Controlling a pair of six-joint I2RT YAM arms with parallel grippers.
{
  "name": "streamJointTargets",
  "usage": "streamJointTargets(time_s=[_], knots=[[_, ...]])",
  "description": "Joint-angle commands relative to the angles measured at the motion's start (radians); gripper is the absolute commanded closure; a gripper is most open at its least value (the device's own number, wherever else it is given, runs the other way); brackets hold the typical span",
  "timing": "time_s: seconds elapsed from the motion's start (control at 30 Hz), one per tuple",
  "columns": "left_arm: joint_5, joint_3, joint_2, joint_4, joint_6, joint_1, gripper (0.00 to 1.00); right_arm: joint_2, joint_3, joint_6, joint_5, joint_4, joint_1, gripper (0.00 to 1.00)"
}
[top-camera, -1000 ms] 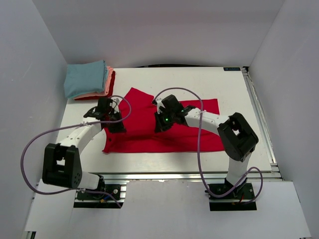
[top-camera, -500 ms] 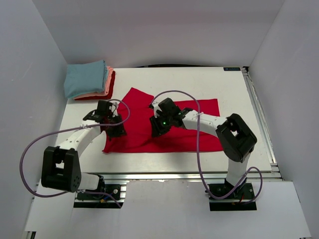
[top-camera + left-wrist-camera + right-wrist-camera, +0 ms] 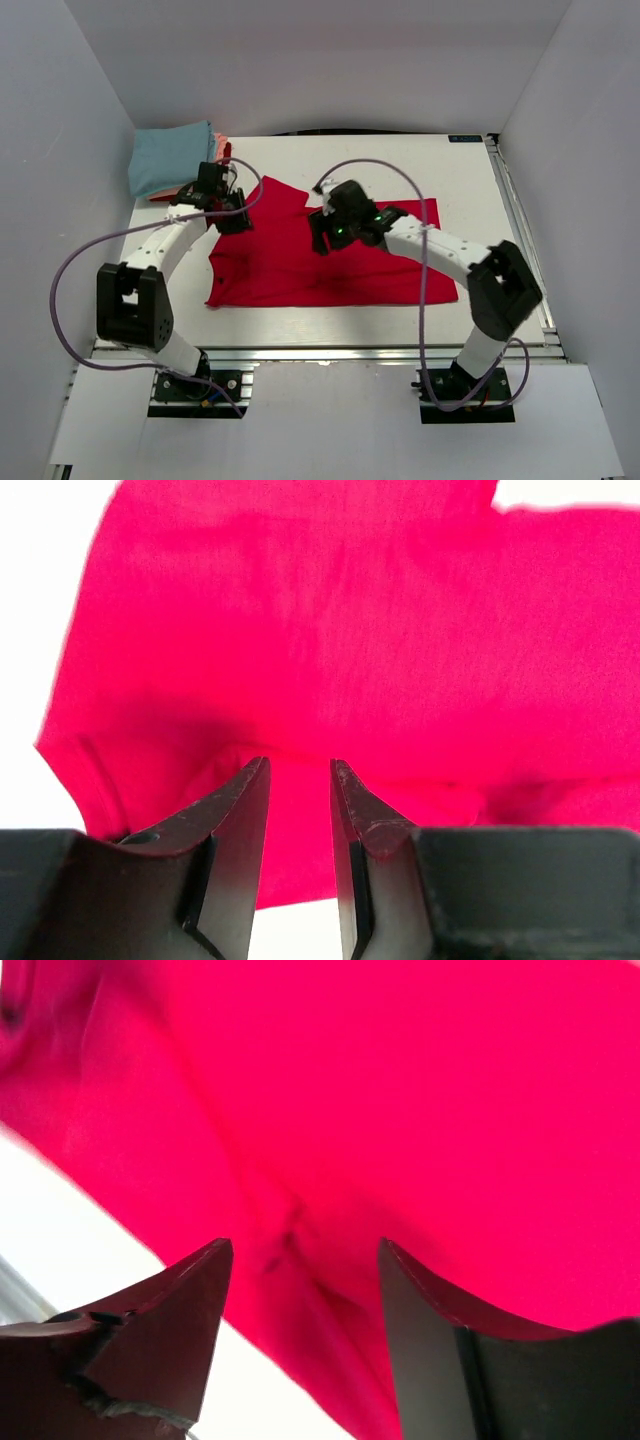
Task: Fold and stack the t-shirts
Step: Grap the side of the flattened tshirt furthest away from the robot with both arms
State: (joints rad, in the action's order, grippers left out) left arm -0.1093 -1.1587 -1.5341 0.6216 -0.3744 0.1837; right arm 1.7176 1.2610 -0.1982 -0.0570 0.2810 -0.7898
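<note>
A bright red short-sleeved t-shirt (image 3: 330, 270) lies partly folded lengthwise on the white table (image 3: 400, 160), one sleeve pointing toward the back. At the back left sits a stack of folded t-shirts, light blue (image 3: 162, 160) on top, with salmon-pink and red edges showing beneath. My left gripper (image 3: 232, 218) hovers over the shirt's left shoulder area, just in front of the stack. In the left wrist view the left gripper (image 3: 298, 765) is open, with red cloth (image 3: 330, 630) beyond the gap. My right gripper (image 3: 318, 240) is over the shirt's middle. The right wrist view shows the right gripper (image 3: 305, 1245) wide open above wrinkled cloth (image 3: 400, 1110).
White walls close in the table on the left, back and right. A metal rail (image 3: 520, 230) runs along the table's right edge. Purple cables (image 3: 75, 280) loop from both arms. Bare white table lies behind and to the right of the red shirt.
Both grippers went from shut to open and let go of the red shirt. The left arm moved back toward the stack; the right arm shifted back and slightly right.
</note>
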Motion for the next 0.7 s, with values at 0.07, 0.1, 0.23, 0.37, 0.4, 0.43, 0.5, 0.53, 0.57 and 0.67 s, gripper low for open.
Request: streamJointTargets(time_s=[0.07, 0.1, 0.23, 0.37, 0.4, 0.43, 0.5, 0.53, 0.57, 0.67], knots=[[0.095, -0.270, -0.118, 0.023, -0.002, -0.001, 0.58, -0.087, 0.034, -0.020, 0.120, 0.047, 0.230, 0.36], [0.129, -0.315, -0.150, 0.029, 0.002, -0.003, 0.58, -0.078, 0.056, -0.006, 0.099, 0.061, 0.307, 0.36], [0.146, -0.582, -0.387, 0.059, 0.025, -0.006, 0.55, 0.005, 0.181, 0.065, 0.108, 0.115, 0.446, 0.33], [0.186, -0.884, -0.608, 0.127, 0.052, -0.010, 0.42, 0.149, 0.330, 0.074, 0.129, 0.156, 0.537, 0.17], [0.188, -0.951, -0.641, 0.125, 0.052, -0.012, 0.41, 0.169, 0.346, 0.072, 0.131, 0.147, 0.560, 0.15], [0.195, -0.978, -0.670, 0.119, 0.049, -0.012, 0.40, 0.189, 0.382, 0.072, 0.128, 0.130, 0.569, 0.11], [0.192, -1.030, -0.742, 0.103, 0.051, -0.013, 0.33, 0.267, 0.432, 0.072, 0.134, 0.133, 0.592, 0.10], [0.195, -1.041, -0.762, 0.089, 0.052, -0.013, 0.32, 0.293, 0.487, 0.066, 0.129, 0.162, 0.601, 0.11], [0.191, -1.047, -0.794, 0.078, 0.054, -0.013, 0.32, 0.328, 0.497, 0.062, 0.129, 0.161, 0.609, 0.11], [0.188, -1.049, -0.827, 0.033, 0.052, -0.013, 0.32, 0.355, 0.495, 0.037, 0.109, 0.124, 0.644, 0.11]])
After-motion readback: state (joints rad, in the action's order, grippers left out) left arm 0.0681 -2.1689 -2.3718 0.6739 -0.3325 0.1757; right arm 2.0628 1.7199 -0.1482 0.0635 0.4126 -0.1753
